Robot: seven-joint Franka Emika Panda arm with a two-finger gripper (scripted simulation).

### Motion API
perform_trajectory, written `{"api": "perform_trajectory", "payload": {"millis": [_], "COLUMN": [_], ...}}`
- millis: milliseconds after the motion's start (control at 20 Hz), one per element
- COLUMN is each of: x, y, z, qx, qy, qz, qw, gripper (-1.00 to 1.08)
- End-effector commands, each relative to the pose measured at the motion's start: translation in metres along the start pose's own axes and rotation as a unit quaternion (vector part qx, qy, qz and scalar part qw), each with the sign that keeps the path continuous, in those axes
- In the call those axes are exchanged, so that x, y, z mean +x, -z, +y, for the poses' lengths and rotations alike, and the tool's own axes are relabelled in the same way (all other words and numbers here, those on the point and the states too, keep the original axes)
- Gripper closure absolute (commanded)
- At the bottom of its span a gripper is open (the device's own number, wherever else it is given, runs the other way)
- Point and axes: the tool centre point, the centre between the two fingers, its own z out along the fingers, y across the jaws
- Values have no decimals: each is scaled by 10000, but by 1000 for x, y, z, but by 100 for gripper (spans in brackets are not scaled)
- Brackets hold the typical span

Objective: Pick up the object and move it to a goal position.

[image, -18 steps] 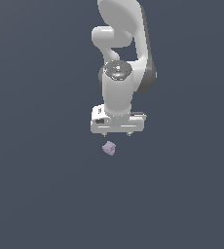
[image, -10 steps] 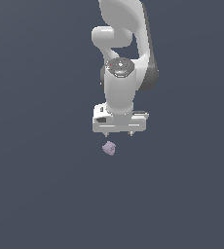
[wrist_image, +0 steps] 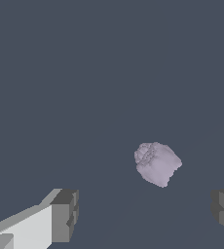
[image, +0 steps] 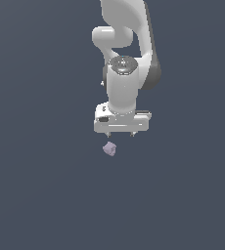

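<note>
Nearest my wrist camera, two dark grey fingertips [wrist_image: 65,215] stand far apart at the edges of the frame, one on a white finger body, the other only partly in view. I read the gripper [wrist_image: 145,214] as spread wide, with nothing between its jaws. Just beyond the tips lies the pebble [wrist_image: 157,163], a small pale lilac-grey lump with rough, faceted sides, resting on the flat slate-blue floor [wrist_image: 84,73]. It sits in the span between the two fingertips as the wrist camera sees it, closer to the partly hidden one, and touches neither.

From the exterior view, the pebble [image: 109,149] lies on the floor [image: 36,195] just below the gripper [image: 121,134] in the picture, toward the exterior view's left of the hand's centre, with a clear gap of floor between stone and fingertips. I see only two short dark tips under the broad white hand. Above it rises the white arm [image: 122,88], its wrist a rounded cylinder capped with a grey disc, and behind that a bulkier joint with a dark band, running out of the top of the frame.
</note>
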Motion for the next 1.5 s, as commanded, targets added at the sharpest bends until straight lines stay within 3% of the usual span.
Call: {"api": "perform_trajectory", "payload": {"millis": [0, 450, 750, 1100, 1450], "x": [0, -1, -2, -4, -6], "y": [-1, -12, -24, -40, -55], "z": [1, 9, 17, 27, 37], "qx": [-4, -36, -60, -75, -71], "qy": [71, 701, 1401, 2301, 3183], "qz": [-4, -36, -75, -127, -176], "qw": [10000, 9975, 9901, 9731, 9478], "gripper": [-92, -92, -92, -92, -92]}}
